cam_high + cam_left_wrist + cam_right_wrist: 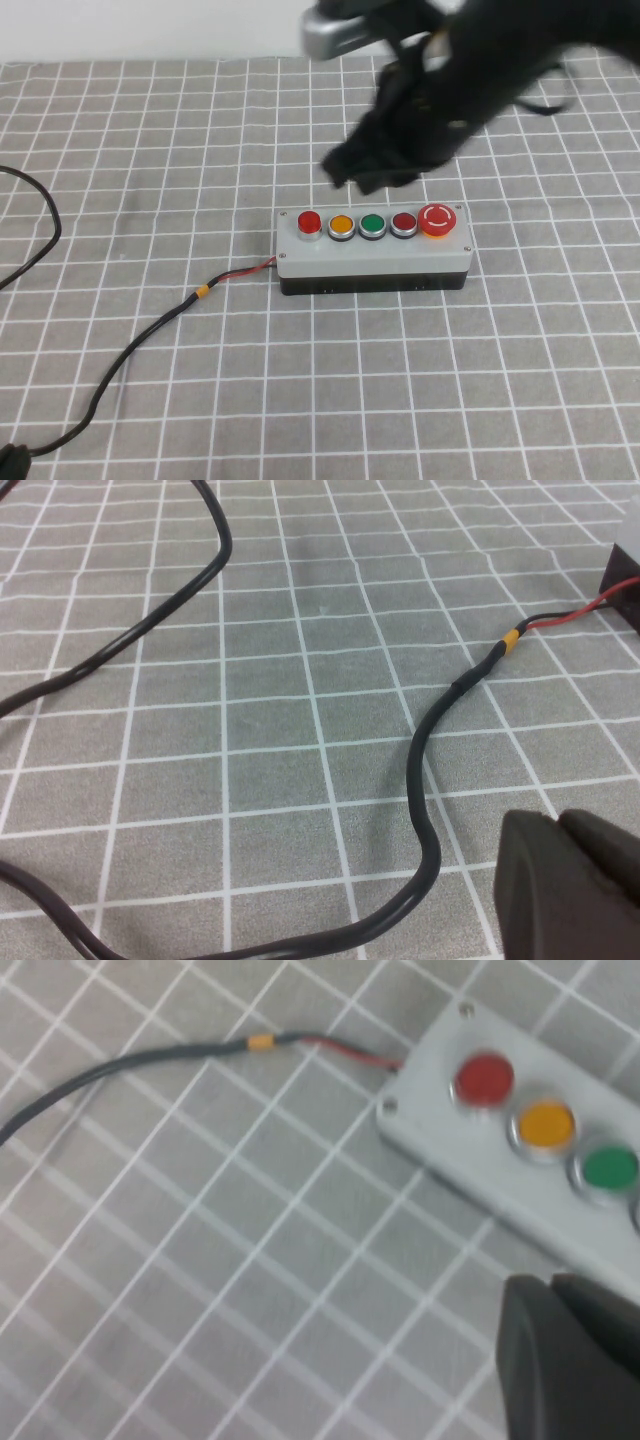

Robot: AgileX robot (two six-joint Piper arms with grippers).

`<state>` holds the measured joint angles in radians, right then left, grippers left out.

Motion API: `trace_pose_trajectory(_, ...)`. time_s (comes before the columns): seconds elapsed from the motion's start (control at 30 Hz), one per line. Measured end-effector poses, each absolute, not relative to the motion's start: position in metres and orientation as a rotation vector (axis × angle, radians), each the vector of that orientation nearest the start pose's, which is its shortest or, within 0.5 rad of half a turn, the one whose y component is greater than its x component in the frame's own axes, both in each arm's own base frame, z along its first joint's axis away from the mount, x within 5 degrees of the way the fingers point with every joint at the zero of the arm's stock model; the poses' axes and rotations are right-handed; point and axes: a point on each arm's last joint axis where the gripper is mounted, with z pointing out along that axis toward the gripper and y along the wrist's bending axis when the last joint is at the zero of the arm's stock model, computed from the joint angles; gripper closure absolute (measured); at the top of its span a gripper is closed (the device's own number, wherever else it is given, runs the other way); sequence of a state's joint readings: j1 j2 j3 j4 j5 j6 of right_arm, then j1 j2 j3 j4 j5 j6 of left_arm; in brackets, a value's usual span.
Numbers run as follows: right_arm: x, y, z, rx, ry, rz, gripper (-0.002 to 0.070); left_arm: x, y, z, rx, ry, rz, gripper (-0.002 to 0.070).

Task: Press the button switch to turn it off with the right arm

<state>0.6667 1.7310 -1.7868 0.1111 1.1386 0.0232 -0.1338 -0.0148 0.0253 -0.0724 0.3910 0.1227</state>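
Black cable (pixel 130 350) lies nearest the camera, running from the grey box (pixel 372 262) across the checked cloth (pixel 500 380). Button switch (pixel 309 222) sits at the box's cable end, beside the yellow button (pixel 341 226). Right gripper (pixel 572 1360) hovers beyond the box, blurred in the high view; its wrist view shows only a dark edge (cannot tell its finger state). Left gripper (pixel 565 885) is near the cable, cut off likewise, finger state undeterminable; only its wrist view shows it.

Grey tabletop (pixel 150 130) with white grid lines. Grey box (pixel 372 256), black base. Buttons in row: bright red button switch (pixel 309 222), orange (pixel 341 225), green (pixel 373 224), dark red (pixel 404 223), large red mushroom (pixel 438 219). Black cable (pixel 130 350), yellow band.
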Motion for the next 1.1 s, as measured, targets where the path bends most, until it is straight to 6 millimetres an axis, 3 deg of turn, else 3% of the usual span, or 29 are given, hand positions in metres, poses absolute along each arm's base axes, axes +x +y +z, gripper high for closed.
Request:
trace_pose_trajectory(0.1,0.260,0.216,0.399,-0.764,2.455,0.421,0.0692,0.051,-0.009,0.170,0.197,1.875,-0.079,0.0678)
trace_pose_trajectory(0.27,0.209,0.175,0.419,-0.733,2.403,0.439,0.0693,0.051,-0.009,0.170,0.197,1.875,-0.079,0.0678)
trace_pose_trajectory(0.5,0.156,0.133,0.407,-0.761,2.477,0.411,0.0693,0.051,-0.009,0.170,0.197,1.875,-0.079,0.0678)
trace_pose_trajectory(0.77,0.146,0.114,0.392,-0.769,2.482,0.255,0.0693,0.051,-0.009,0.170,0.197,1.875,-0.079,0.0678)
trace_pose_trajectory(0.9,0.143,0.105,0.381,-0.730,2.381,0.247,0.0693,0.051,-0.009,0.170,0.197,1.875,-0.079,0.0678)
trace_pose_trajectory(1.03,0.135,0.081,0.357,-0.596,2.223,0.252,0.0693,0.051,-0.009,0.170,0.197,1.875,-0.079,0.0678)
trace_pose_trajectory(1.1,0.131,0.064,0.335,-0.535,2.130,0.194,0.0693,0.051,-0.009,0.170,0.197,1.875,-0.079,0.0678)
